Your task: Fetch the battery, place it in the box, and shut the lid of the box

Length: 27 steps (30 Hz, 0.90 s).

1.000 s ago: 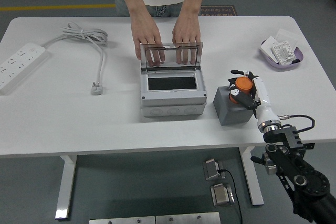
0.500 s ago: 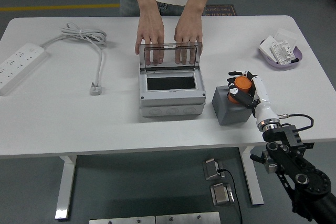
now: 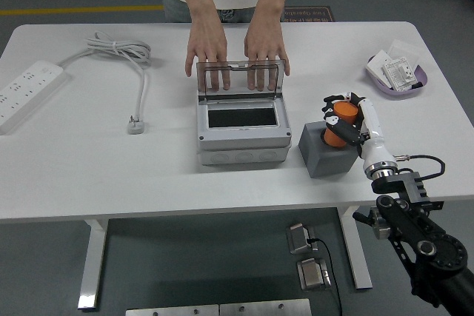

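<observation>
Gripping the orange battery (image 3: 340, 122), the right hand (image 3: 346, 120) had its fingers wrapped around it at the grey holder (image 3: 326, 151) (fetch step under way). Next move called for carrying it left into the open box (image 3: 241, 127), whose lid (image 3: 240, 77) a person's hands (image 3: 235, 53) held upright.

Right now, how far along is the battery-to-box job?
Early. Done: right hand has gripped the orange battery, which sits tilted in the grey holder. In hand: pulling it out. Left: drop it into the box, whose lid a person's hands hold open, then close it.
</observation>
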Motion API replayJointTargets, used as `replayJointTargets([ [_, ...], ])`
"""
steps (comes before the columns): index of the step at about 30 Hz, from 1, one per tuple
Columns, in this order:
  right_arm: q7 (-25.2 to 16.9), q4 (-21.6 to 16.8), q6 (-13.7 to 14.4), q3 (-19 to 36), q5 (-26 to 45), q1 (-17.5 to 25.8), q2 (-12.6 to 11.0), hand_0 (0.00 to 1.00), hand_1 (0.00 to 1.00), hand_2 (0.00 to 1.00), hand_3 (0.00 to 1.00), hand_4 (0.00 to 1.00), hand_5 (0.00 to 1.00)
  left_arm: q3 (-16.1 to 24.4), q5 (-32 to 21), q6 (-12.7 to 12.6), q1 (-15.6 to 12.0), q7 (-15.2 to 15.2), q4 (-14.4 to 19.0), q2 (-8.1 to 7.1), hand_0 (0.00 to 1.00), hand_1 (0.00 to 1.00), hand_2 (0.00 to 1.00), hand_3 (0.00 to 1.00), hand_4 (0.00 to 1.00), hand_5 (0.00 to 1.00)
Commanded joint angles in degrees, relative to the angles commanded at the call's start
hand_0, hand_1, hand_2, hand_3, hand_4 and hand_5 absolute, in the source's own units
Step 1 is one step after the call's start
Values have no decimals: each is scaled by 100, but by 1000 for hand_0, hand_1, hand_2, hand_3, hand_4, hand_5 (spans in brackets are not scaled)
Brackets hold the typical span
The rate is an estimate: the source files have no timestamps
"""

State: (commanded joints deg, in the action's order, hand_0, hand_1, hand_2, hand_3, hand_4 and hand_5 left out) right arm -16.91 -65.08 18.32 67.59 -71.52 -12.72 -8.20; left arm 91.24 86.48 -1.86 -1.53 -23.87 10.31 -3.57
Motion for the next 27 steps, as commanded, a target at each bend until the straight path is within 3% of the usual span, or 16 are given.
replayJointTargets([
  [8, 506, -419, 209, -143, -871, -234, -118, 325, 371, 293, 249, 2, 2, 11, 20, -17, -12, -22, 0, -5, 699, 708, 736, 805, 898, 584],
  [10, 766, -557, 166, -271, -1221, -399, -180, 325, 371, 293, 249, 2, 2, 3, 14, -22, -25, -35, 0, -11, 699, 708, 736, 805, 898, 584],
  [11, 883, -608, 133, -349, -1397, -487, -206, 259, 279, 287, 247, 2, 2, -1, 12, -24, -31, -42, 0, -16, 700, 708, 736, 805, 898, 583],
  [16, 1536, -743, -146, -893, -2393, -1047, -260, 259, 279, 287, 247, 2, 2, -5, 9, -37, -60, -86, 0, -51, 700, 708, 736, 805, 898, 583],
  [17, 1665, -733, -212, -1007, -2590, -1165, -245, 121, 209, 282, 246, 2, 2, -1, 13, -39, -63, -94, 0, -58, 700, 708, 736, 805, 898, 590],
  [22, 2226, -502, -517, -1555, -3462, -1710, -150, 121, 209, 282, 246, 2, 2, -9, 28, -36, -70, -123, 0, -83, 700, 708, 736, 805, 898, 590],
  [24, 2427, -334, -616, -1784, -3797, -1923, -123, 70, 156, 263, 246, 2, 2, -22, 89, -14, -68, -142, 0, -95, 702, 708, 736, 803, 898, 594],
  [27, 2575, 11, -625, -2163, -4253, -2255, -69, 70, 156, 263, 246, 2, 2, -53, 155, 6, -62, -173, 0, -115, 702, 708, 736, 803, 898, 594],
])
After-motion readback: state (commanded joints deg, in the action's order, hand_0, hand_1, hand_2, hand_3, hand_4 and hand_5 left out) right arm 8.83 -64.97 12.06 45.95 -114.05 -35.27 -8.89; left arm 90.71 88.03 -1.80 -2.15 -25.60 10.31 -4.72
